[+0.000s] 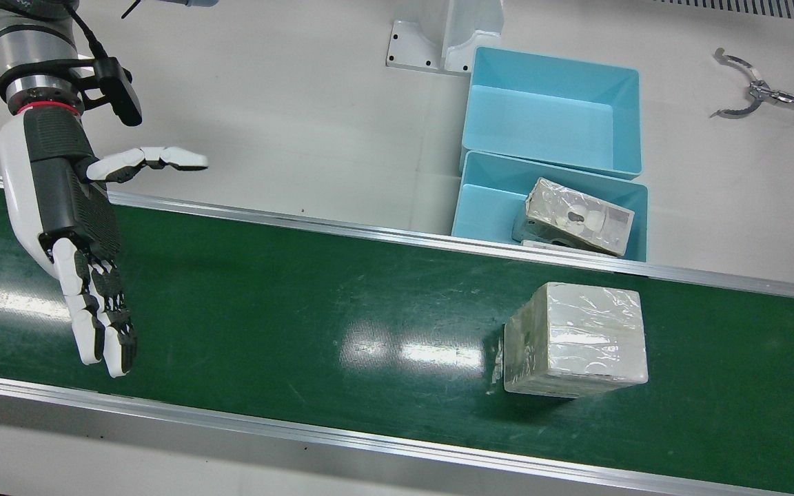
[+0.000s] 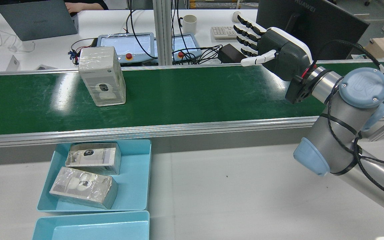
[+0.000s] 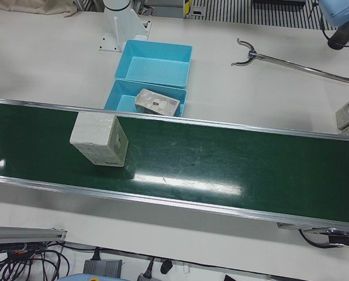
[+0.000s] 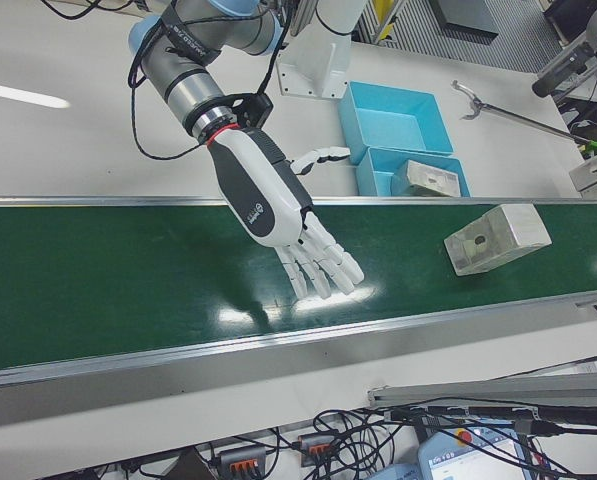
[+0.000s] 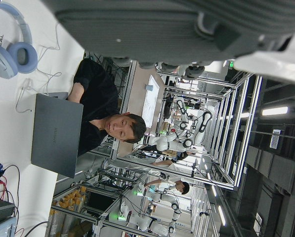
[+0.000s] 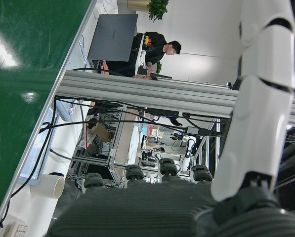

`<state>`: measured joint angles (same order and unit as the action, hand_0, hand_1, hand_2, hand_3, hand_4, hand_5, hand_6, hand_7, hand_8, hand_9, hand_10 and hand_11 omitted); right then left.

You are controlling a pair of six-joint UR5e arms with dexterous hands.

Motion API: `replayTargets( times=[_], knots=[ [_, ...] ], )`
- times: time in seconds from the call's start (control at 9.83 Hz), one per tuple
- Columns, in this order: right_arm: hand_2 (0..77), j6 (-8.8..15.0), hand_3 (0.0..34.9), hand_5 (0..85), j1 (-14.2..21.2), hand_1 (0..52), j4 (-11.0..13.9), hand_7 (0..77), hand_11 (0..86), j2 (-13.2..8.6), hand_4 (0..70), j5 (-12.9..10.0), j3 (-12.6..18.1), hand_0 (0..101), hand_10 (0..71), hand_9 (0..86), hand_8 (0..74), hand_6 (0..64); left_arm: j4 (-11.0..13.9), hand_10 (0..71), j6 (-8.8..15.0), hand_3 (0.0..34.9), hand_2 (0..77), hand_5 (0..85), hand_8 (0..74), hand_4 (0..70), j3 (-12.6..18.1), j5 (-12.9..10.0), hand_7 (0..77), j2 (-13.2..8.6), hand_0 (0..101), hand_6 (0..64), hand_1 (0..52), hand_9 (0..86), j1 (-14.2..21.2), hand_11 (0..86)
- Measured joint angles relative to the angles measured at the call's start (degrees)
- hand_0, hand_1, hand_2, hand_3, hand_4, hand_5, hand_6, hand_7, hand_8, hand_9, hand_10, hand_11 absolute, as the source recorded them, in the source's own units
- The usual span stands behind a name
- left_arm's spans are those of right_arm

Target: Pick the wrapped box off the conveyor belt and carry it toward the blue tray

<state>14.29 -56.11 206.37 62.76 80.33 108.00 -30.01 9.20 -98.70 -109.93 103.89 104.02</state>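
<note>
The wrapped box (image 1: 576,341) stands on the green conveyor belt (image 1: 335,289), in front of the blue tray (image 1: 486,200). It also shows in the rear view (image 2: 102,76), the left-front view (image 3: 99,139) and the right-front view (image 4: 496,238). My right hand (image 1: 73,227) is open and empty, its fingers spread above the belt far along from the box; it also shows in the rear view (image 2: 272,46) and the right-front view (image 4: 278,205). My left hand (image 5: 162,24) shows only in its own view, as a palm edge facing the room, holding nothing.
The near tray (image 2: 138,173) holds two wrapped boxes (image 2: 93,158). An empty blue tray (image 1: 555,117) sits behind it. A metal claw tool (image 1: 748,89) lies on the white table. An arm pedestal (image 1: 445,41) stands beside the trays. Aluminium rails (image 1: 369,441) edge the belt.
</note>
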Motion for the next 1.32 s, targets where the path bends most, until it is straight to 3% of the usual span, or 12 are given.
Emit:
replayTargets(
  times=[0.1,0.2,0.31,0.51,1.32],
  knots=[
    [15.8,0.02,18.5,3.3,0.13,9.3,0.00,0.0,2.7,-0.04,0.0,0.00,-0.06,46,1.1,1.1,4.9,0.0,0.00,0.0,0.00,0.0,1.1,1.1,0.0,0.0,0.00,0.00,0.5,0.00,0,0.0,0.0,0.0,0.00,0.0],
    [15.8,0.03,18.5,3.3,0.24,9.3,0.00,0.0,2.7,-0.09,0.0,0.00,-0.10,46,1.1,1.1,4.9,0.0,0.00,0.5,0.00,0.0,1.1,1.1,0.0,0.0,0.00,0.00,0.0,0.00,0,0.0,0.0,0.0,0.00,0.0],
    [23.5,0.06,19.5,3.3,0.34,13.6,0.00,0.0,3.3,-0.13,0.0,0.00,-0.12,46,1.1,1.1,4.9,0.0,0.00,0.0,0.00,0.0,0.5,1.1,0.0,0.0,0.00,0.00,0.0,0.00,0,0.0,0.0,0.0,0.00,0.0],
    [24.5,0.11,17.9,3.3,0.49,15.3,0.00,0.0,3.3,-0.16,0.0,0.00,-0.20,46,1.1,1.1,4.4,0.0,0.00,0.0,0.00,0.0,1.1,1.1,0.0,0.0,0.00,0.00,0.0,0.00,0,0.0,0.0,0.0,0.00,0.0],
    [22.4,0.12,17.8,3.8,0.64,13.6,0.00,0.0,3.3,-0.21,0.0,0.00,-0.24,45,1.1,1.1,4.9,0.0,0.00,0.5,0.00,0.0,0.5,1.1,0.0,0.0,0.00,0.00,0.0,0.00,0,0.0,0.0,0.0,0.00,0.0]
  ],
)
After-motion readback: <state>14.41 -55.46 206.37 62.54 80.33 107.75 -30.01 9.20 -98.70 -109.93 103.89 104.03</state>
